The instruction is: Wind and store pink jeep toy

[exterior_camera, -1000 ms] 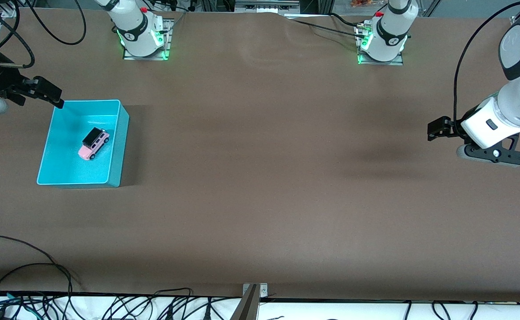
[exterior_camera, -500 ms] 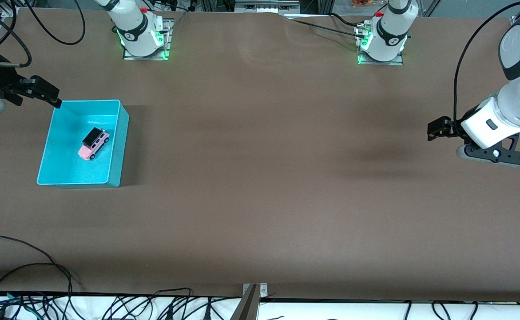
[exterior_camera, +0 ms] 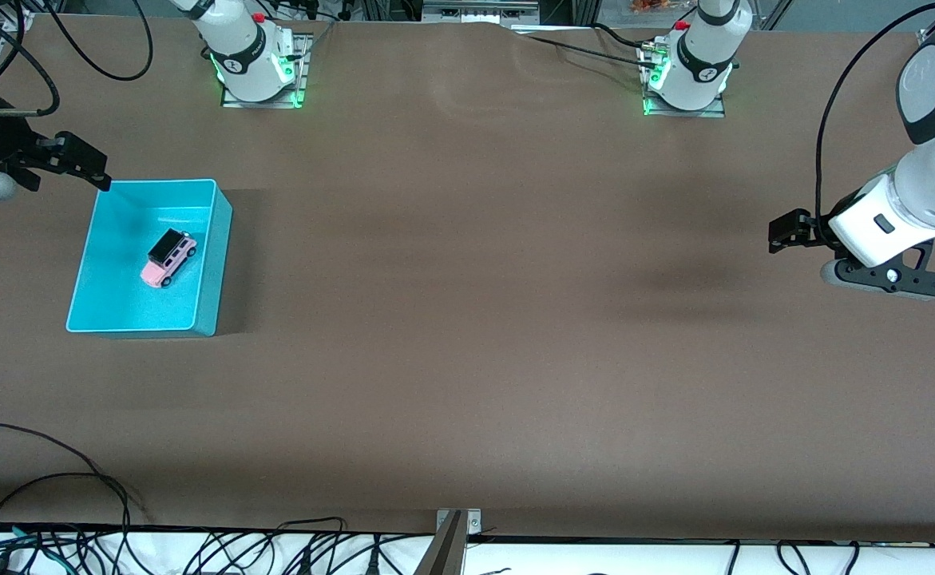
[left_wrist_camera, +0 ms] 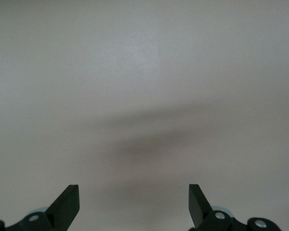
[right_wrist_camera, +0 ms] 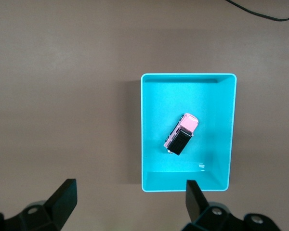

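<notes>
I've got the pink jeep toy sitting on its wheels inside the turquoise bin, lying at a slant across the bin floor, roughly mid-bin and clear of all four walls. From where I'm driving, that reads as the storing part done: the toy is in its container and nothing is touching it.

My right gripper hangs just off the bin's corner that lies farthest from the front camera, at the right arm's end of the bench. Its fingers stand wide apart and carry nothing. The right wrist view looks straight down into the bin and frames the jeep neatly, so I'd say the gripper is high enough to be out of the toy's way.

The left gripper waits over bare bench at the left arm's end, well apart from the bin, fingers spread and empty; its wrist camera shows only bench surface and shadow. With both grippers empty and the jeep boxed, I judge little remains.
</notes>
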